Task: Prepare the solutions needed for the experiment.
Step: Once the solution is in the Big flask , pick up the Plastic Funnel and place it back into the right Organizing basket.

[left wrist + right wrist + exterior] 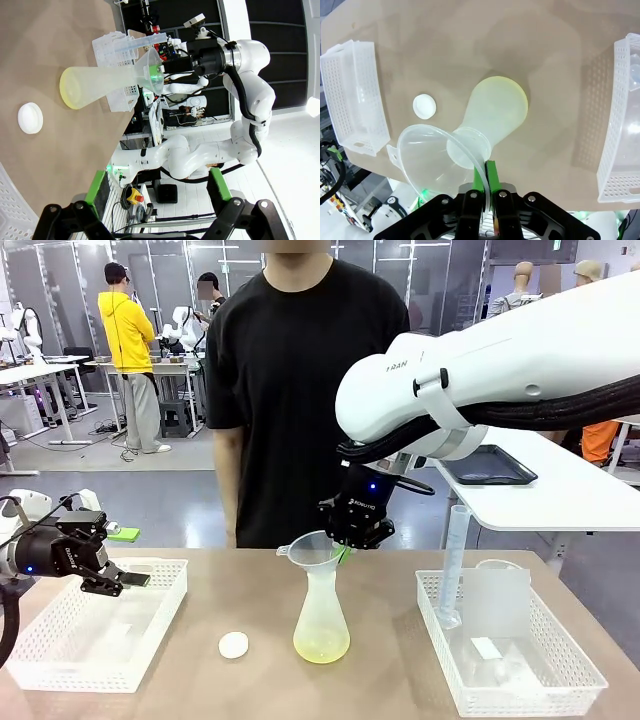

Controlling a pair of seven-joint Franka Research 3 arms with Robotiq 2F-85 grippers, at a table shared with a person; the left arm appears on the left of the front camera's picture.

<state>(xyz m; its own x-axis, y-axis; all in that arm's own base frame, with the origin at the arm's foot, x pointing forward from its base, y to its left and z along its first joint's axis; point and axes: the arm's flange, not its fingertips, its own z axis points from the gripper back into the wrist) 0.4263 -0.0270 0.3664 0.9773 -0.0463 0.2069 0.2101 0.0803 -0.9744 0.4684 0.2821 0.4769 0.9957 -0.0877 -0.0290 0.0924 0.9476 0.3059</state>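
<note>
**Right pinches the funnel rim over the flask; left wide and empty**

- Table [230, 590]: the work sits straight below my right fingers.
- Left basket [70, 677]: under my left gripper [128, 580], which hovers above it. Fingers spread wide, nothing between them.
- Right basket [530, 698]: well off to the outside of my right fingers. A graduated cylinder [455, 560] stands in its far-left corner.
- Flask [321, 620]: upright on the table just below my right gripper [345, 552], and well ahead of my left fingertips.
  - It looks like frosted plastic, so likely light and fairly tough.
  - The wide base should keep it stable. With this little fill, a sideways nudge at the neck could probably slide or tip it.
  - Best hold is the narrow neck just under the funnel. The cone walls slope, so I expect pads would slip upward there.
- Funnel [312, 548]: stem down in the flask neck. My right pads are closed narrow on its rim [427, 150] at the side nearest me.
  - The wall is thin and translucent, probably flexes under a squeeze. I judge a light pinch is enough.
  - Lift straight up so the stem does not drag the flask.
- White cap [233, 644]: flat on the table between my two grippers, nearer the flask.
- Solution [321, 645]: a shallow pale yellow layer in the flask bottom, directly below my right fingertips. It adds little weight or slosh.
</note>
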